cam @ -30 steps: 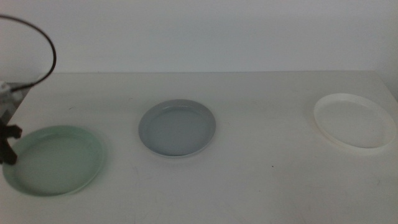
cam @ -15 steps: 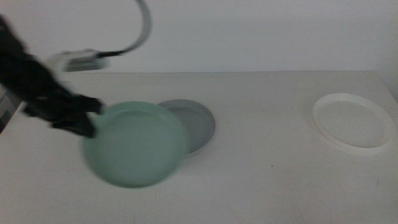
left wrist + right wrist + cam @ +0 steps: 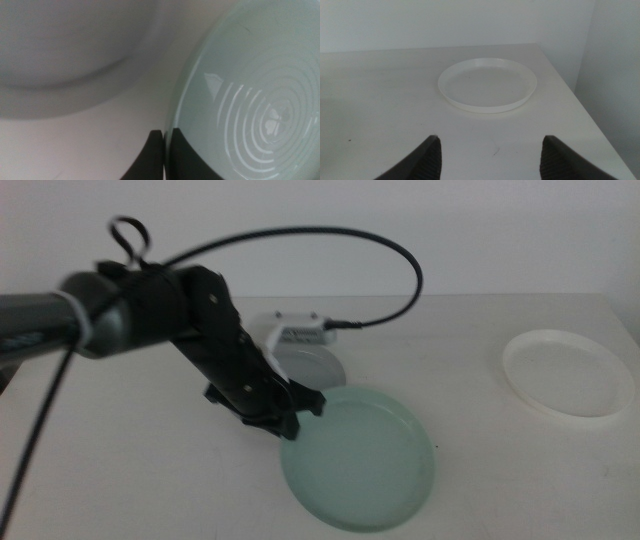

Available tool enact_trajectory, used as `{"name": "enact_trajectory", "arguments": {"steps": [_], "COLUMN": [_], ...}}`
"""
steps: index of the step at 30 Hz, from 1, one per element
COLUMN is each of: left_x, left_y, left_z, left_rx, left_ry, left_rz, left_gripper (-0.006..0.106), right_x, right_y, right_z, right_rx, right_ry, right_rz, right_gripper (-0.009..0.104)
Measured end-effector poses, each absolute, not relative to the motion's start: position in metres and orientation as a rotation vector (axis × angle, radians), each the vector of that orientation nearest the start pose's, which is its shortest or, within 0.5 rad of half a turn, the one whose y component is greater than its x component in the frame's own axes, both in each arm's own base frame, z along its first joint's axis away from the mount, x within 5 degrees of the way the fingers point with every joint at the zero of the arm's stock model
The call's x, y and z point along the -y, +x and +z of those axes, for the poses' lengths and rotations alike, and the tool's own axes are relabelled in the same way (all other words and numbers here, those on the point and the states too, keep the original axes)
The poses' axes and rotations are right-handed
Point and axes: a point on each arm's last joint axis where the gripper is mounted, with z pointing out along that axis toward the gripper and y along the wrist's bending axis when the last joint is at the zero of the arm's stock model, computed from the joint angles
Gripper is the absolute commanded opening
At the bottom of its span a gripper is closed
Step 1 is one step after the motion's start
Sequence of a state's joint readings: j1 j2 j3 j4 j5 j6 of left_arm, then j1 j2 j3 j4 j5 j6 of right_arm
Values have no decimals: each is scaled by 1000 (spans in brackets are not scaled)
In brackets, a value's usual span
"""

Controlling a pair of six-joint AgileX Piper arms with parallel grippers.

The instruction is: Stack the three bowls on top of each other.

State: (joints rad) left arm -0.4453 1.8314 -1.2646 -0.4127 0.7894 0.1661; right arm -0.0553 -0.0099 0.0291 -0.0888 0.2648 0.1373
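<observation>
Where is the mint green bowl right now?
In the middle view the mint green bowl sits near the table's front centre, its rim pinched by the left pincer, just in front of the grey-blue bowl and well left of the white bowl.

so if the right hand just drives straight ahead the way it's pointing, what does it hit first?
Most likely the white bowl. The right hand is open, and its wrist view shows bare table ahead, then that bowl roughly centred between the jaws. Depth is unclear; if it is angled downward, it may meet the table first.
</observation>
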Motion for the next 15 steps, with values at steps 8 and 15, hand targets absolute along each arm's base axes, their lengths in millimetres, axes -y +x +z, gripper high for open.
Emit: {"name": "enact_trajectory", "arguments": {"steps": [8,15], "left_x": [200,203], "left_y": [329,330], "left_z": [169,155], "left_rx": [-2872,-2911], "left_ry": [472,443], "left_rz": [-579,-596], "left_gripper": [0,17], "right_x": [5,5], "right_y": [55,55], "right_z": [180,180], "right_rx": [-1763,-1763], "right_ry": [111,111], "right_rz": [-23,-23], "right_gripper": [50,50]}}
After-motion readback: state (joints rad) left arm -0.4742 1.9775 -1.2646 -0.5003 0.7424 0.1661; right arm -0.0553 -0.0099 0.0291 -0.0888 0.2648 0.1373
